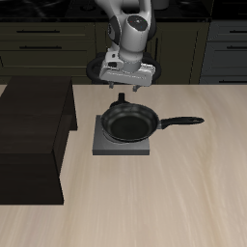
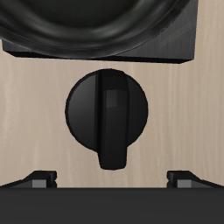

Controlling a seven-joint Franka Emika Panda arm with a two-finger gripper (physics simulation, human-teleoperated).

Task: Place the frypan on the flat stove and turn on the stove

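With the frypan (image 1: 131,123) already on the stove (image 1: 100,145) at frame centre, the spread, empty jaws of the gripper (image 1: 122,85) hang just behind the knob (image 2: 107,112), its ridge seemingly crosswise to their gap.

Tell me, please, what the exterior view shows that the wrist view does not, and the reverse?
Only the exterior view shows the whole frypan sitting on the flat stove, its long handle reaching out past the plate, plus the large dark block beside the stove. Only the wrist view shows the knob close up, with its raised grip bar, and the open tool with one fingertip at either side of it. Both share the frypan, the stove and the light wooden table.
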